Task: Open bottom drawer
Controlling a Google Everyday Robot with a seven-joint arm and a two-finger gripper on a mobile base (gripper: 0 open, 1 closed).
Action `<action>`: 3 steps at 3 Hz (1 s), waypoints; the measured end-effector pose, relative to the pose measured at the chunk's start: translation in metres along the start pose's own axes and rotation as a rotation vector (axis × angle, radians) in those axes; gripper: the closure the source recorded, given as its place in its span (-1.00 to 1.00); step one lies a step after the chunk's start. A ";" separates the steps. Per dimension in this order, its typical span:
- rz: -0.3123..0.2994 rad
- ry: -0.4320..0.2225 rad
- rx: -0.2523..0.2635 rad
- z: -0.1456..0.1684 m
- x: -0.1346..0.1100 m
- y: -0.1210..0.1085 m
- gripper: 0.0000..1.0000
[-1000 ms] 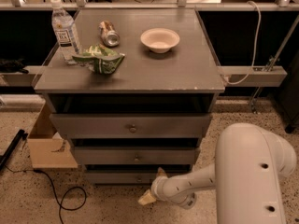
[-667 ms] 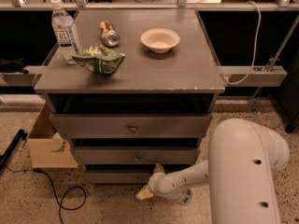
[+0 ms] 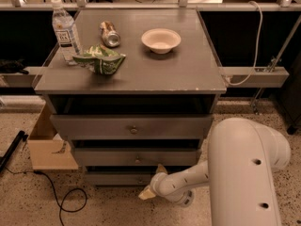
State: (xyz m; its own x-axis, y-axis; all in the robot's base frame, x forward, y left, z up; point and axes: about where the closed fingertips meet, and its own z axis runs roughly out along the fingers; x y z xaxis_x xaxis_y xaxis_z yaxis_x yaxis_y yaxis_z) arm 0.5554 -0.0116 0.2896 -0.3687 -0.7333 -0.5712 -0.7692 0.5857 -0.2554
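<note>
The grey cabinet (image 3: pixel 131 81) has three drawers. The bottom drawer (image 3: pixel 115 178) is the lowest and slimmest front, near the floor, and looks closed. Its knob is hard to make out beside the gripper. My gripper (image 3: pixel 154 181) is at the end of the white arm (image 3: pixel 244 168), low at the drawer's right half. Its tan fingertips (image 3: pixel 146 194) are spread, one above the other, right at the drawer front. The gripper is open and holds nothing.
The middle drawer (image 3: pixel 136 157) and top drawer (image 3: pixel 133 126) sit above, each with a small knob. On top are a water bottle (image 3: pixel 65 29), a can (image 3: pixel 109 34), a green chip bag (image 3: pixel 99 60) and a bowl (image 3: pixel 161 40). A cardboard box (image 3: pixel 49 147) and a cable (image 3: pixel 61 194) lie at the left.
The arm has shifted slightly left and the gripper has moved up a little at the bottom drawer's front. The drawers have not moved.
</note>
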 end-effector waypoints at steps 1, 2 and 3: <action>-0.004 0.029 -0.016 0.003 0.007 0.005 -1.00; 0.002 0.074 -0.052 0.007 0.028 0.018 -1.00; 0.000 0.088 -0.061 0.008 0.033 0.023 -1.00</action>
State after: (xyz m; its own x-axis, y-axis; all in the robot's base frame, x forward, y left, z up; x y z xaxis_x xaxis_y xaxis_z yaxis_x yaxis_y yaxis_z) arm 0.5300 -0.0194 0.2583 -0.4114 -0.7621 -0.5000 -0.7985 0.5658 -0.2054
